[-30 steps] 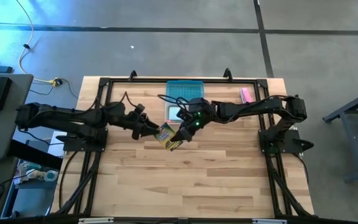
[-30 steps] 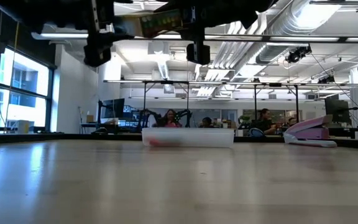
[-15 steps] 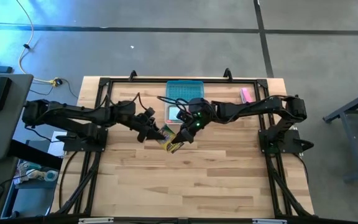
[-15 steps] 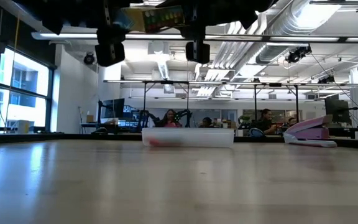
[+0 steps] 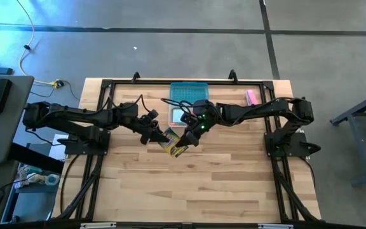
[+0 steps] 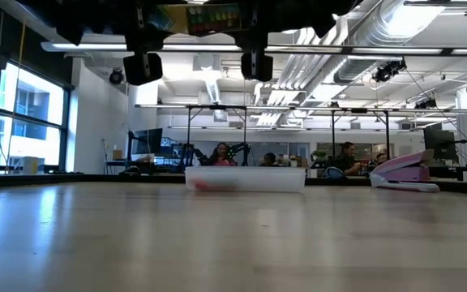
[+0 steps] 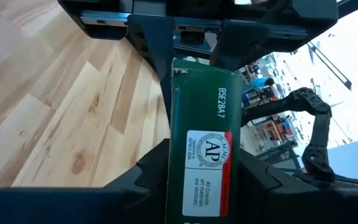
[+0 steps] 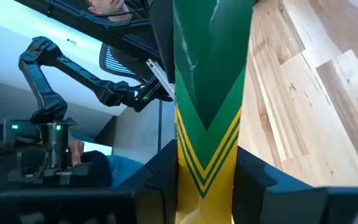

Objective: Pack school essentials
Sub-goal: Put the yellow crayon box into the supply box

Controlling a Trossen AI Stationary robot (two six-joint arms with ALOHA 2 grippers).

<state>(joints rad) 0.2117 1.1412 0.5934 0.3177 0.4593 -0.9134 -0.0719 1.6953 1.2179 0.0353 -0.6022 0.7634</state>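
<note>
Overhead, the left end effector (image 5: 159,134) reaches in from the left side of the tabletop (image 5: 196,184) and meets the crayon pack (image 5: 171,141) above the wood, its fingers clamped on one end of the pack. Its wrist view shows the pack (image 7: 199,149) standing between those dark fingers, dark green face out, a round white-and-red seal printed on it, and the other arm's black hardware closing on its far end. Just to the right, the right end effector (image 5: 185,141) comes from the right side and is clamped on the pack's other end; in its wrist view the pack (image 8: 207,93) shows green with yellow chevrons, pinched between both fingers. From table height the pack (image 6: 209,16) hangs high above the wood between the two arms. Behind the grippers, by the far edge, sits a clear box (image 5: 182,116) with its blue lid (image 5: 188,91) lying beyond it. Further right, near the far corner, lies a pink bar (image 5: 251,97).
</note>
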